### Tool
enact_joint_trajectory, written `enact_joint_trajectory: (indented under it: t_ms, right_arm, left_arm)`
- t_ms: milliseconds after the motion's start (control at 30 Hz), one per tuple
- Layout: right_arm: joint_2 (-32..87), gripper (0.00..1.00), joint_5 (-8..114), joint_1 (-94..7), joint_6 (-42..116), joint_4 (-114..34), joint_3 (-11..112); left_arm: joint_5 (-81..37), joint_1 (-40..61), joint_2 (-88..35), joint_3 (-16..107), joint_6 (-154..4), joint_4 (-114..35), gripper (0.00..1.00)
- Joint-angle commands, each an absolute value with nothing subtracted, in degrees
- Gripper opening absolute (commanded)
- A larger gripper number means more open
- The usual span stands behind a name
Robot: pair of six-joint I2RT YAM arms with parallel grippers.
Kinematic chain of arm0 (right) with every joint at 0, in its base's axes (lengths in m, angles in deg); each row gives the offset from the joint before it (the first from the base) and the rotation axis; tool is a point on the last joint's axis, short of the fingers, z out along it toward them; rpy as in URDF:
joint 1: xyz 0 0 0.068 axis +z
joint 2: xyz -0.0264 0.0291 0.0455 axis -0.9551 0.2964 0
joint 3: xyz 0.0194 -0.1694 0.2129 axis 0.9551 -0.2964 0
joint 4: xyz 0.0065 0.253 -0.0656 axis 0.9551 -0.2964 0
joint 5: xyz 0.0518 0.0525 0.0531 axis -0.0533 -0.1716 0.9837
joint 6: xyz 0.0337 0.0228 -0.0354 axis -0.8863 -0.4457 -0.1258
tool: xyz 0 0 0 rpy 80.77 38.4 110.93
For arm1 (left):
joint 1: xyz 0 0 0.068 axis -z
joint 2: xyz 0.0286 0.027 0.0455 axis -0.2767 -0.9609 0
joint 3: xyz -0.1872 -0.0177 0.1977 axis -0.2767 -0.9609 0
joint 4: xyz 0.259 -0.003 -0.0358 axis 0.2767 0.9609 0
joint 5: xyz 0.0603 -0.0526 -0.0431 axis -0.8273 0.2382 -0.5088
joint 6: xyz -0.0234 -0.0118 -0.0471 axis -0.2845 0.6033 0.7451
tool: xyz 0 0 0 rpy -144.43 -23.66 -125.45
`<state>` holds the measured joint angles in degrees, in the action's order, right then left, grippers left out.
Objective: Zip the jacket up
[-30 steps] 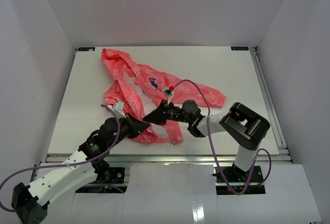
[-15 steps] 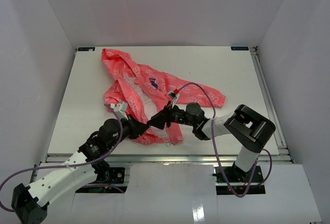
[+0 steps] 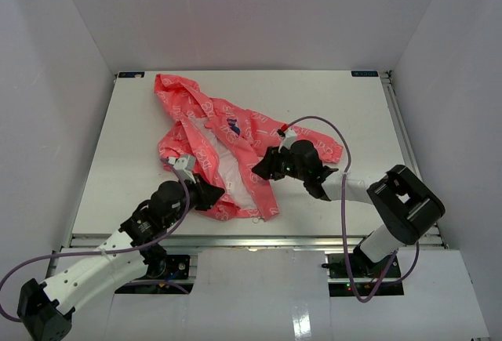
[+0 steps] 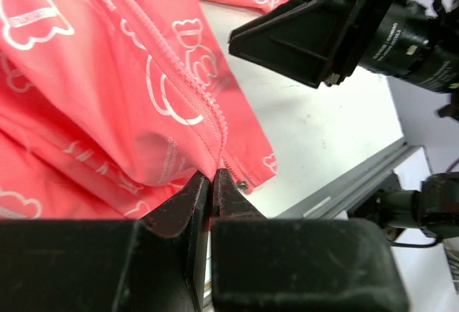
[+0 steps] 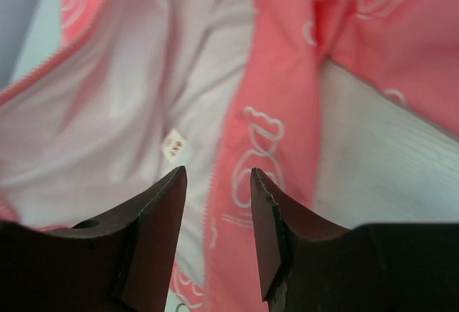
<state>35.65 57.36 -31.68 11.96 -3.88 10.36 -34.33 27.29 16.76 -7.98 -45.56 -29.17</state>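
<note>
Jacket (image 3: 205, 114) lies unzipped on table (image 3: 345, 98), L of centre, hood (image 3: 174, 90) twd far-L corner. Pale lining (image 5: 136, 75) shows btwn the 2 front panels. L jaws pinched tight on hem corner by the zipper teeth (image 4: 188, 90), nr table's near edge. R jaws part-open, holding nothing, over the other panel's edge, just beside lining. Dark-blue logo (image 3: 234, 128) faces up.

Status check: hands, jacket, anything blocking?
Left hand shut on coral-pink hooded jacket, hem by zipper. Right hand open above front edge. Unzipped, nothing blocking.
</note>
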Motion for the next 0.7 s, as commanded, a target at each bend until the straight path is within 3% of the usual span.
enact_joint_trajectory:
  t_ms: [0, 67, 267, 667]
  right_arm:
    - [33.5, 0.46, 38.1, -27.1, 17.8, -29.7, 17.7]
    - [32.9, 0.46, 30.1, -24.9, 17.9, -38.5, 19.3]
    - [27.0, 0.49, 22.1, -17.7, 19.2, -50.3, 19.8]
    - [21.1, 0.50, 28.9, -10.9, 23.5, -52.6, 15.5]
  left_arm:
    - [-38.8, 27.4, 16.6, -7.1, -47.2, -26.0, 0.00]
    - [-39.0, 27.4, 17.2, -7.8, -46.6, -26.7, 0.00]
    - [-38.4, 27.4, 15.8, -8.6, -46.7, -27.7, 0.00]
    - [-38.3, 27.4, 17.2, -9.0, -46.9, -27.8, 0.00]
